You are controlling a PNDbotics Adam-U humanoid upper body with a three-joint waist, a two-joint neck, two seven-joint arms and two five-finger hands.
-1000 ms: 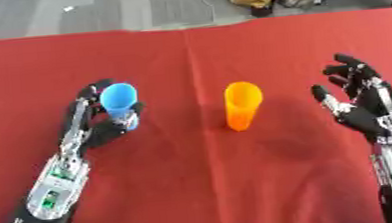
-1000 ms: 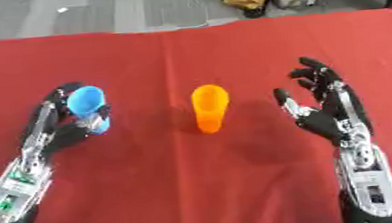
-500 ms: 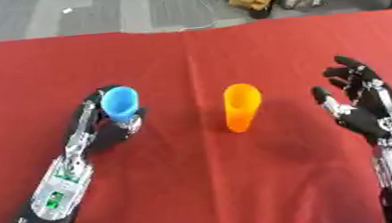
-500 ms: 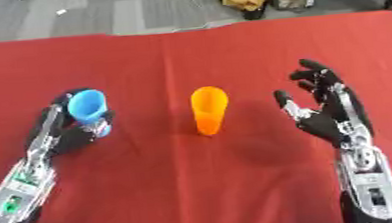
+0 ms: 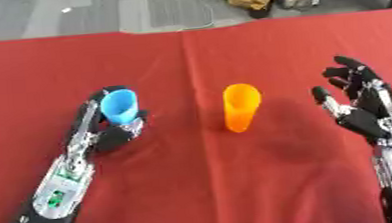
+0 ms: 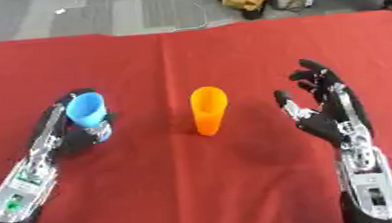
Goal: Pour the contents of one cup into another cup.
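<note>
On the left side of the red counter (image 5: 201, 183) the left hand (image 5: 113, 135) is wrapping its curled fingers around the blue cup (image 5: 120, 106), which is tipping a bit with its mouth facing up toward the camera. In the middle the orange cup (image 5: 241, 107) is standing upright on its own, well apart from both hands. Over on the right, the right hand (image 6: 322, 108) is hovering wide open, fingers spread, holding nothing

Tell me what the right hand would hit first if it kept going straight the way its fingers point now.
Probably nothing on the table. The right hand is open, its fingers aimed up and away toward the far edge of the red cloth. The orange cup stands off to its left, outside that line, though depth is hard to judge.
</note>
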